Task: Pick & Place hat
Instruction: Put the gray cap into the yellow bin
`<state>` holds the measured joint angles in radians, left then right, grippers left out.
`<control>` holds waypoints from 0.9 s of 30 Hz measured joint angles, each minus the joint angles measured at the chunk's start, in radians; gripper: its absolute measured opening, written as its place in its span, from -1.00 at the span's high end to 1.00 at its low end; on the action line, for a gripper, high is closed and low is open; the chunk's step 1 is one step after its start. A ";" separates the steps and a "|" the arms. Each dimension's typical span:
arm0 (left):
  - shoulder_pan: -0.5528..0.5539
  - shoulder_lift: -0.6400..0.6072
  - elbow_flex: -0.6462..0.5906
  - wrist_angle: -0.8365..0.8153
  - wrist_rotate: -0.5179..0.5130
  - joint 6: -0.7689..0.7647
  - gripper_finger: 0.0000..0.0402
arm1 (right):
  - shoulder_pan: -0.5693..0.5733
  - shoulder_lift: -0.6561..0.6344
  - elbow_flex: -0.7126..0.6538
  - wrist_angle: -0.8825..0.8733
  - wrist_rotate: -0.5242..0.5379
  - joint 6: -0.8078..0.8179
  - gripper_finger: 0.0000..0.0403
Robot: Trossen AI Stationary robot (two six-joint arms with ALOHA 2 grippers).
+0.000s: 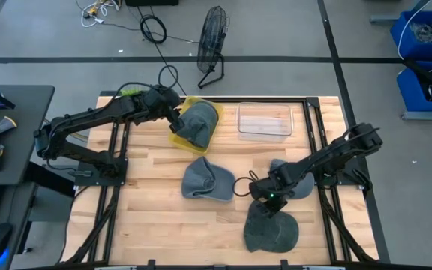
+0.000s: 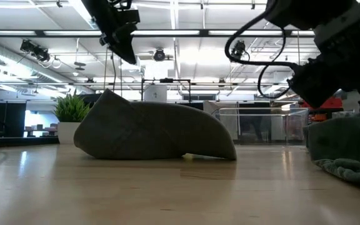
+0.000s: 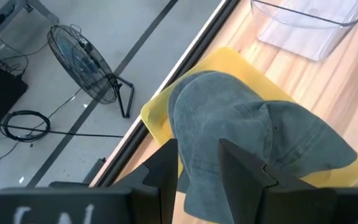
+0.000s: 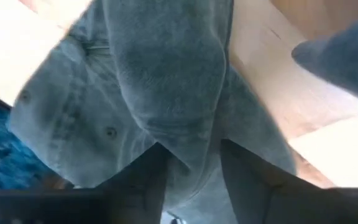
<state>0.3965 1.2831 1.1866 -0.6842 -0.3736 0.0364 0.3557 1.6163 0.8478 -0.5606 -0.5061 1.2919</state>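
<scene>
- One hat [image 1: 198,123] lay in the yellow bin [image 1: 177,138]; my left gripper [image 1: 175,117] hung beside it, jaws partly open, empty
- My right gripper [image 1: 267,201] was closing on a second hat [image 1: 271,231] near the surface's front; two others waited

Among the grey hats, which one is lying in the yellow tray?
The hat at the table's far side, under the left gripper. It alone rests in the yellow tray; the other three lie on bare wood nearer the right gripper.
</scene>
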 joint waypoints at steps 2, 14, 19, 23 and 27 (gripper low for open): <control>0.000 0.000 0.000 0.008 0.000 0.002 0.42 | -0.002 0.001 0.000 0.004 -0.002 -0.024 0.44; -0.002 0.000 0.000 0.025 0.042 0.055 0.42 | -0.075 -0.032 0.219 -0.015 0.000 -0.203 0.95; -0.011 0.000 0.000 0.028 0.108 0.055 0.42 | -0.110 -0.033 0.401 -0.164 0.096 -0.439 0.97; -0.042 0.000 0.000 0.031 0.210 0.055 0.42 | -0.142 -0.033 0.535 -0.358 0.284 -0.645 0.97; -0.087 0.000 0.000 0.034 0.344 0.055 0.42 | -0.182 -0.033 0.635 -0.489 0.563 -0.832 0.97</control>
<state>0.3097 1.2831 1.1866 -0.6498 -0.0296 0.0915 0.1736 1.5829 1.4826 -1.0500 0.0569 0.4596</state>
